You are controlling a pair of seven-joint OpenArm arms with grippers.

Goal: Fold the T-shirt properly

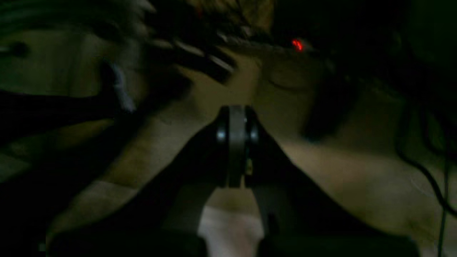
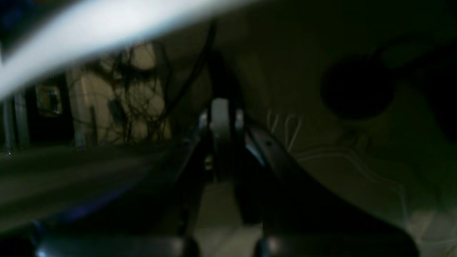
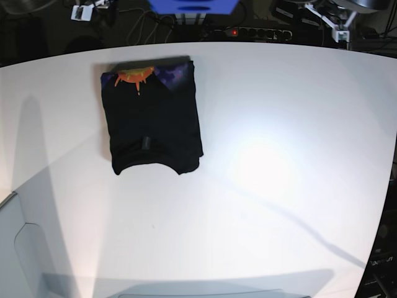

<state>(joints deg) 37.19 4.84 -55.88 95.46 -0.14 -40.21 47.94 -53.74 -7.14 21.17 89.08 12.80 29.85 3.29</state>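
Table: a wide white table (image 3: 279, 155), brightly lit, with cables and a power strip (image 3: 251, 31) in the dark behind it.
T-shirt: the black T-shirt (image 3: 152, 124) lies folded into a compact rectangle at the far left, orange-and-purple print showing along its far edge.
Left gripper: the left gripper (image 1: 236, 114), fingers pressed together, holds nothing.
Right gripper: the right gripper (image 2: 220, 110), likewise closed and empty, in a dim, blurred view.

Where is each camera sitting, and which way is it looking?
Base: high above the white table, looking down at the folded T-shirt; both grippers show at the top edge.
Left wrist: on the left arm, looking along the shut left gripper at a dim floor and a red light.
Right wrist: on the right arm, looking past the shut right gripper at dark cables.
Shared: both wrist views are dark and blurred, each showing its own closed gripper, neither showing the shirt.
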